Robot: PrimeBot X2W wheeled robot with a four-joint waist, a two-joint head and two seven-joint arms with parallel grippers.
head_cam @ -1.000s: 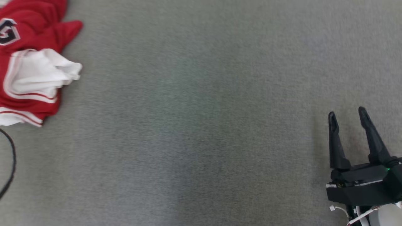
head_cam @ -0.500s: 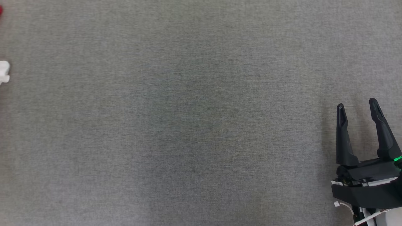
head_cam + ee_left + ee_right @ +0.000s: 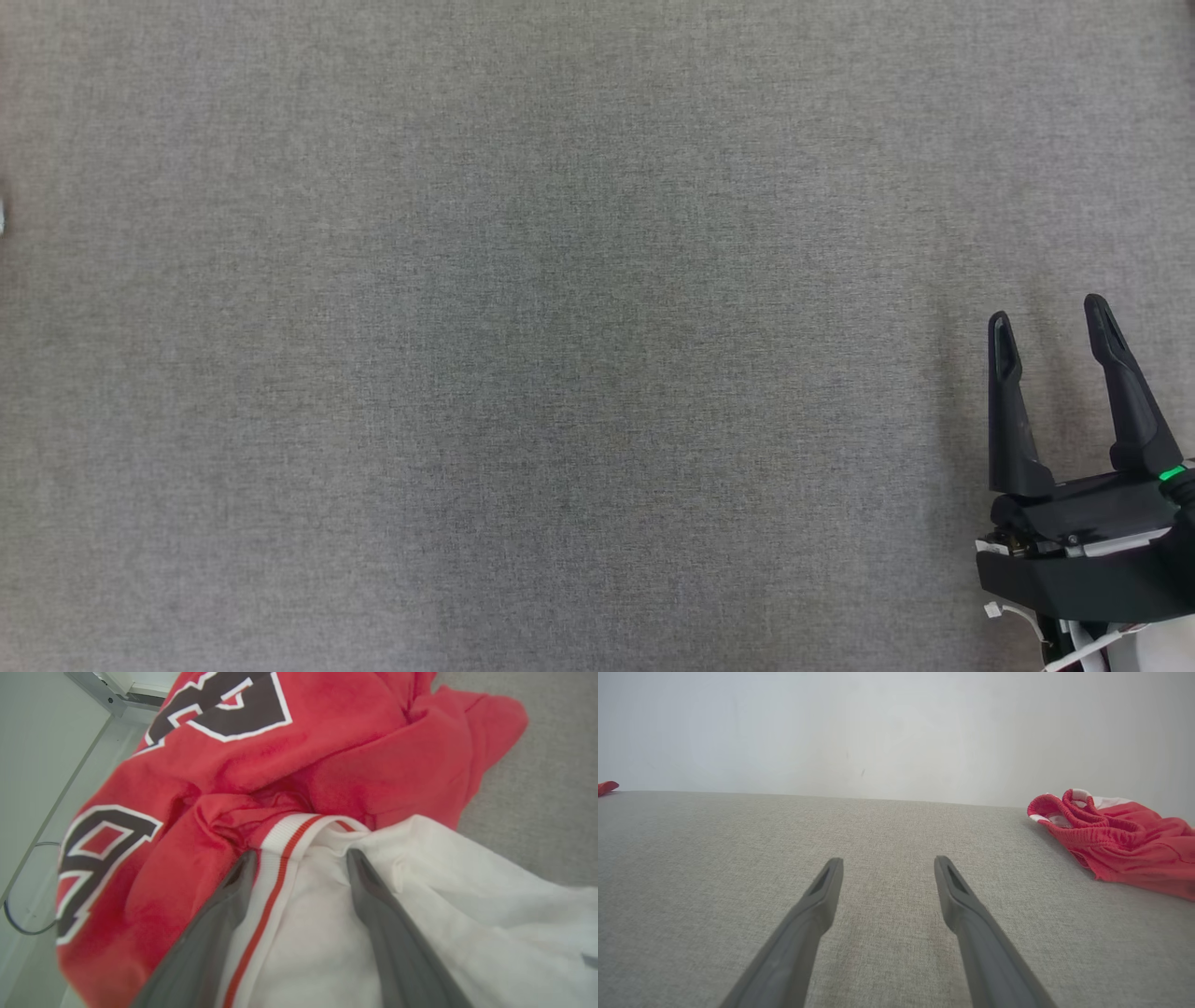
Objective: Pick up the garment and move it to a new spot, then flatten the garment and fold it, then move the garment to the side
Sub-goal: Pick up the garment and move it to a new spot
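Wide grey woven fabric surface (image 3: 523, 336), plain pale wall (image 3: 878, 728) rising behind it, soft even light

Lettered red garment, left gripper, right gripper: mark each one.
lettered red garment (image 3: 327, 751), left wrist view, red fabric
left gripper (image 3: 301, 853), left wrist view, midway between fingertips
right gripper (image 3: 1047, 308), head view, midway between fingertips

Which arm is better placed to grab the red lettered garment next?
Left. The left claw, open, is right at the garment, fingers either side of its white striped trim. The right claw is over bare grey surface, away from it.
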